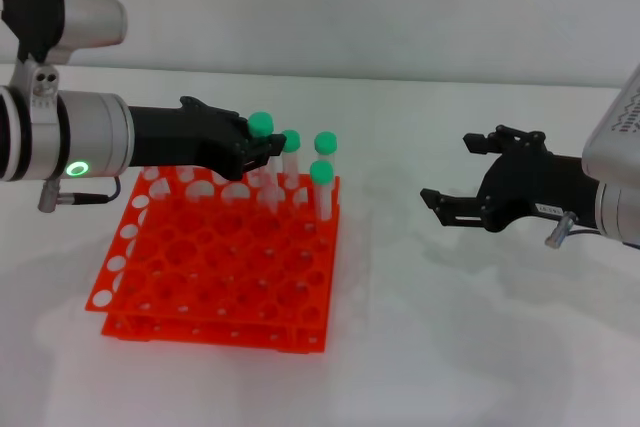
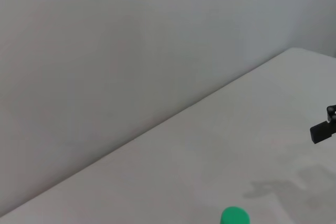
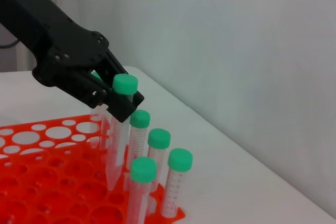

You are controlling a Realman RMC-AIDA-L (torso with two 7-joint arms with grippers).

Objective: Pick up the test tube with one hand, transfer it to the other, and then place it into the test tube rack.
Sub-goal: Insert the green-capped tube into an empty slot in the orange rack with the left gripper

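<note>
Left tool (image 1: 250,155) clamps test tube (image 3: 119,129) over rack (image 1: 200,267) corner | right tool (image 1: 465,172) open, well apart

Your green-capped clear test tube (image 3: 119,129) hangs upright above the orange-red test tube rack's (image 1: 215,277) far corner, beside five racked tubes (image 3: 157,177).

Hidden and cut-off parts

The held test tube (image 3: 116,145) has its upper body covered by the left gripper (image 1: 252,154), and its tip is lost among the rack (image 1: 215,257) holes; the left wrist view shows only a green cap (image 2: 234,216), cut by the edge.
</note>
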